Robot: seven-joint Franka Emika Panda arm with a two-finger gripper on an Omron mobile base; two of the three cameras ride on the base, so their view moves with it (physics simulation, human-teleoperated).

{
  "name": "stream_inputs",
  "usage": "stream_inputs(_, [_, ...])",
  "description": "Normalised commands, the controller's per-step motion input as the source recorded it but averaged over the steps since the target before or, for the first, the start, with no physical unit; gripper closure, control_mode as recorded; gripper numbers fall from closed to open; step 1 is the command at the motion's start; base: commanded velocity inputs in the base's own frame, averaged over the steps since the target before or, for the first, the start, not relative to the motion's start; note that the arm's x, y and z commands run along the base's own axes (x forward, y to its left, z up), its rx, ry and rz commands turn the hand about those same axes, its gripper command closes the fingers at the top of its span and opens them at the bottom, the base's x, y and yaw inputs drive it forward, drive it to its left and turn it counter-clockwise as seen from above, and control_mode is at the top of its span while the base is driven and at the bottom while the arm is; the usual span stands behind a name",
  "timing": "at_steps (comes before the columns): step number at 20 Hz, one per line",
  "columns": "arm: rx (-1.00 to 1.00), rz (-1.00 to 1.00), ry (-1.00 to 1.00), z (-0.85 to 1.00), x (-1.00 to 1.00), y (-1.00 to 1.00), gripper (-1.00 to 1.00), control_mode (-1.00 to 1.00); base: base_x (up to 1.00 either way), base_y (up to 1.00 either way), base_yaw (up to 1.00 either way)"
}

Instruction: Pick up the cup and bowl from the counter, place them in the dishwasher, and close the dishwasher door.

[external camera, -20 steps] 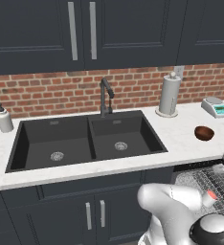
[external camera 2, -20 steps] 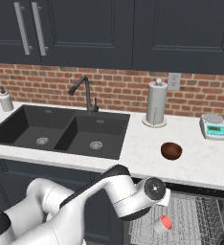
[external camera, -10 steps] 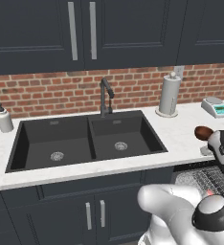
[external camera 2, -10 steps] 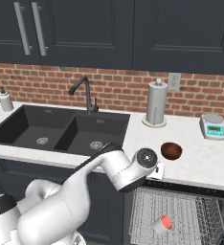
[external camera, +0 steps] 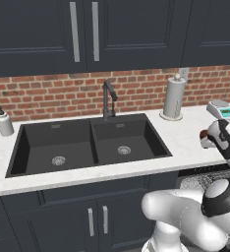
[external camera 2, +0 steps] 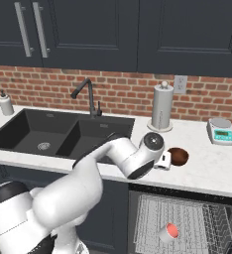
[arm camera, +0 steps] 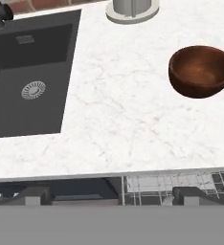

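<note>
The gripper (external camera 2: 163, 160) hangs over the front part of the counter (arm camera: 118, 119) with its jaws spread wide and nothing between them or touching them. In the hand view the two dark fingertips (arm camera: 35, 195) stand far apart at the bottom edge, above the counter's front lip.

The bowl (arm camera: 201, 70) sits at about 2 o'clock in the hand view, upright, its mouth facing up, apart from the fingertips. It is round, so no long axis can be told. It is dark reddish-brown, glossy, lighter inside than on the outer wall. From the right base view the bowl (external camera 2: 177, 157) lies just beside the gripper, at its 3 o'clock.

The cup (external camera 2: 168, 232) lies tipped in the rack (external camera 2: 187, 223) of the dishwasher (external camera 2: 138, 213), its salmon-red mouth turned toward the camera, at 6 o'clock from the bowl.

Farther out, the sink (arm camera: 28, 76) is at 10 o'clock in the hand view, the towel roll (external camera 2: 162, 107) at 12 from the gripper, and the scale (external camera 2: 220, 131) at 2.
</note>
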Motion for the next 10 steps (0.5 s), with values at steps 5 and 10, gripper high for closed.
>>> stream_inputs(5, [-0.04,0.0,0.04,-0.1,0.56,0.0,-1.0,-1.0,0.0,0.0,0.0])
stream_inputs(10, [-0.04,0.0,0.04,-0.1,0.46,-0.04,-1.0,-1.0,0.0,0.0,0.0])
